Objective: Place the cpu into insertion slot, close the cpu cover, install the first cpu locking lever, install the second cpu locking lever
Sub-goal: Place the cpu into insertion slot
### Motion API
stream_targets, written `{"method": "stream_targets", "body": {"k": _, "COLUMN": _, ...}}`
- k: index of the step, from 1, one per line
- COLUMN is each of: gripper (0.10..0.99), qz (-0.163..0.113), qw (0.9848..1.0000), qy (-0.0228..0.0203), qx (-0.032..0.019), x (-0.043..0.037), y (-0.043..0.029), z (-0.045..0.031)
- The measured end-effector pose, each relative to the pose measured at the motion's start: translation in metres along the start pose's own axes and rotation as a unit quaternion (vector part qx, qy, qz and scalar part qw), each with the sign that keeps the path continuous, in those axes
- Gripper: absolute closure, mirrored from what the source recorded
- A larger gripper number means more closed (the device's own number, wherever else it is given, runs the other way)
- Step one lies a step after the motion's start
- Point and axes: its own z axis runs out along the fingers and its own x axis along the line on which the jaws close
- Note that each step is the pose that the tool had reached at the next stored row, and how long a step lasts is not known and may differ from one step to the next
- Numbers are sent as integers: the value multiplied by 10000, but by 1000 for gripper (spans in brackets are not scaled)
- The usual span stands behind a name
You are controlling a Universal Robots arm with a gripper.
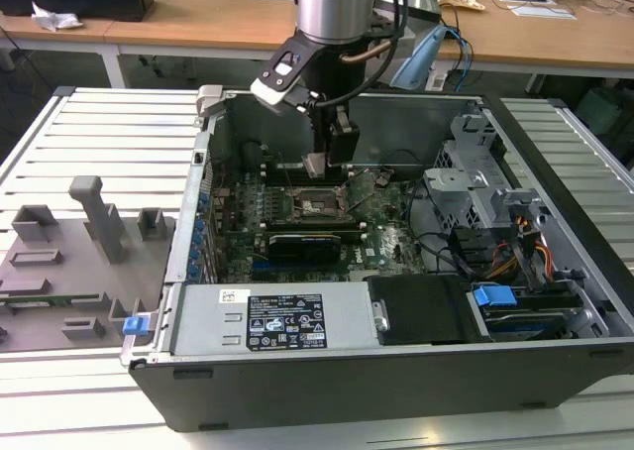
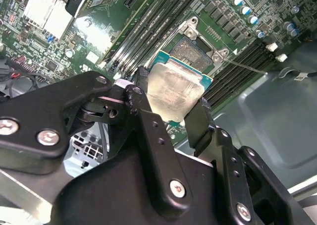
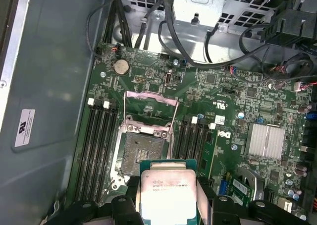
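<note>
Open computer case (image 1: 396, 386) containing a green motherboard (image 1: 391, 247); gripper (image 2: 171, 92) clamped on the cpu (image 3: 168, 195), held above the bare insertion slot (image 3: 143, 153) — cpu cover (image 3: 151, 106) hinged up. Printed sticker (image 1: 285, 321) on the power supply (image 1: 198, 316), another on the case wall (image 3: 54, 61) — wording not made out.

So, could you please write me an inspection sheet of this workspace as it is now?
Surface: ribbed grey metal table carrying an open black computer case.
Job's things: flat silver-grey square cpu held above the green circuit board, not seated; square black insertion slot empty; thin metal cpu cover swung open.
Clutter: grey plastic fixture blocks at the exterior view's left.
Grippers: black gripper shut on the cpu.
Cables: black cables by the grey metal drive cage, apart from the slot.
Surroundings: wooden desks behind the case.
</note>
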Motion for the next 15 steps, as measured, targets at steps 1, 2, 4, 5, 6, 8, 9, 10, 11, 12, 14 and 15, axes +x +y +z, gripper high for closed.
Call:
{"method": "stream_targets", "body": {"k": 1, "gripper": 549, "qz": 20, "qw": 10000, "qy": -1, "qx": 0, "x": 0, "y": 0, "z": 3}}
{"method": "stream_targets", "body": {"k": 2, "gripper": 549, "qz": 31, "qw": 10000, "qy": -2, "qx": 0, "x": 0, "y": 0, "z": 5}}
{"method": "stream_targets", "body": {"k": 4, "gripper": 549, "qz": 59, "qw": 10000, "qy": -3, "qx": 0, "x": 0, "y": 0, "z": 9}}
{"method": "stream_targets", "body": {"k": 5, "gripper": 549, "qz": 67, "qw": 10000, "qy": -3, "qx": 0, "x": 0, "y": 0, "z": 10}}
{"method": "stream_targets", "body": {"k": 6, "gripper": 549, "qz": 84, "qw": 10000, "qy": -4, "qx": 0, "x": 0, "y": -1, "z": 13}}
{"method": "stream_targets", "body": {"k": 8, "gripper": 549, "qz": 123, "qw": 9999, "qy": -6, "qx": 0, "x": 0, "y": -1, "z": 21}}
{"method": "stream_targets", "body": {"k": 9, "gripper": 549, "qz": 139, "qw": 9999, "qy": -7, "qx": 0, "x": 0, "y": -1, "z": 23}}
{"method": "stream_targets", "body": {"k": 10, "gripper": 549, "qz": 147, "qw": 9999, "qy": -8, "qx": 0, "x": 0, "y": -1, "z": 25}}
{"method": "stream_targets", "body": {"k": 11, "gripper": 549, "qz": 154, "qw": 9999, "qy": -8, "qx": 0, "x": 0, "y": -1, "z": 27}}
{"method": "stream_targets", "body": {"k": 12, "gripper": 549, "qz": 168, "qw": 9999, "qy": -9, "qx": 0, "x": 0, "y": -2, "z": 30}}
{"method": "stream_targets", "body": {"k": 14, "gripper": 549, "qz": 193, "qw": 9998, "qy": -10, "qx": 1, "x": 0, "y": -2, "z": 35}}
{"method": "stream_targets", "body": {"k": 15, "gripper": 549, "qz": 202, "qw": 9998, "qy": -11, "qx": 1, "x": 0, "y": -2, "z": 38}}
